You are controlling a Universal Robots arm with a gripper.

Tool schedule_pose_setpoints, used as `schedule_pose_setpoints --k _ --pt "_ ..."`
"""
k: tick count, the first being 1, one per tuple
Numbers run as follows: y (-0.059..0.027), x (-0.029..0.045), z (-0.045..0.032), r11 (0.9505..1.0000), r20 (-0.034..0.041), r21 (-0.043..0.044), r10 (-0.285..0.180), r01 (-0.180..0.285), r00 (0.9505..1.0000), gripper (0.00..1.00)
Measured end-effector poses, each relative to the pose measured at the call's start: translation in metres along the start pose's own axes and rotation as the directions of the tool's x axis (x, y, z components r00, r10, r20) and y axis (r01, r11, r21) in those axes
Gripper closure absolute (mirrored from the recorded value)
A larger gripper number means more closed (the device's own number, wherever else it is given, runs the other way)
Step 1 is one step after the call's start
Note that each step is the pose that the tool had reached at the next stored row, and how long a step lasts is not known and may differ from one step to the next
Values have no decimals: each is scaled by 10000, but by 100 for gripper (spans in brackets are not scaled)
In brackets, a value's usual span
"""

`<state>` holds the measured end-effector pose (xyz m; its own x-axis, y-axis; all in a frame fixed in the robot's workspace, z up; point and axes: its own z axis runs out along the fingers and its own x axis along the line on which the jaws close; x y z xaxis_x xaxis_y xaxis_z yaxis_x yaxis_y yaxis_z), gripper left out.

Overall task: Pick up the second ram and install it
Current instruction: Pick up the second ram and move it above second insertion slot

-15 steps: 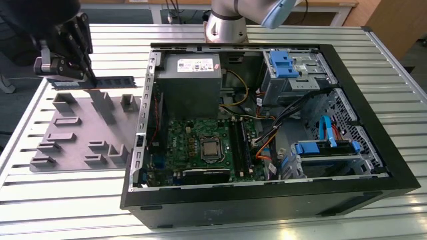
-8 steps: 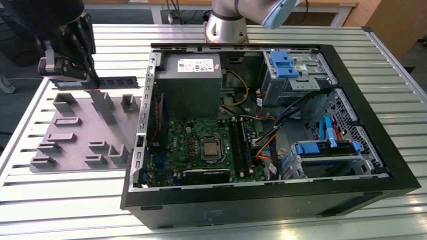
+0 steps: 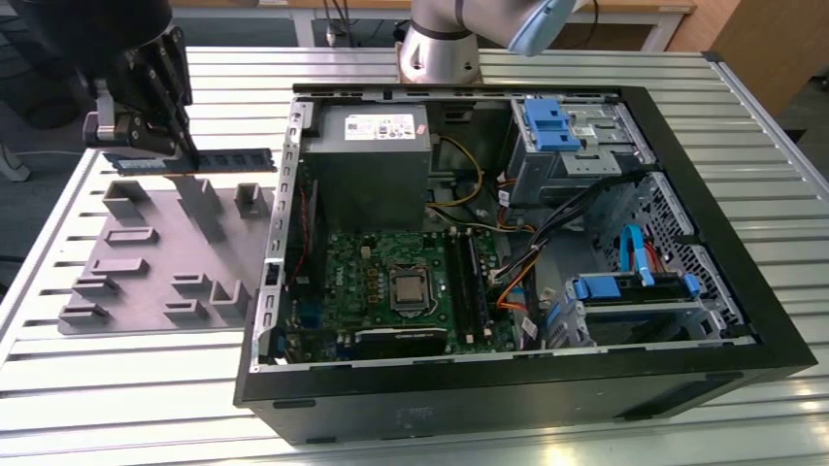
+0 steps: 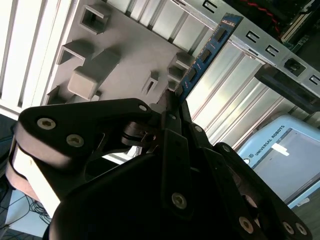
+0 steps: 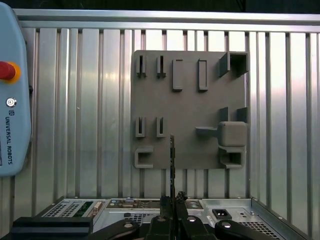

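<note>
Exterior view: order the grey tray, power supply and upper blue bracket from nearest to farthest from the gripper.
1. Grey tray, just below the gripper.
2. Power supply, inside the case.
3. Upper blue bracket, exterior view's right.

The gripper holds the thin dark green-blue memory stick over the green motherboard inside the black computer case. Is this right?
No. In the exterior view, the gripper holds the memory stick over the grey plastic holder tray, outside the black computer case.
</note>
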<state>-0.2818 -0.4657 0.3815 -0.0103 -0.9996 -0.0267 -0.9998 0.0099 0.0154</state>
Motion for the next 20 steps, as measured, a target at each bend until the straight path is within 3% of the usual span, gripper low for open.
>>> schedule_pose_setpoints --k 20 --pt "-119 -1 9 10000 0 0 0 0 10000 86"
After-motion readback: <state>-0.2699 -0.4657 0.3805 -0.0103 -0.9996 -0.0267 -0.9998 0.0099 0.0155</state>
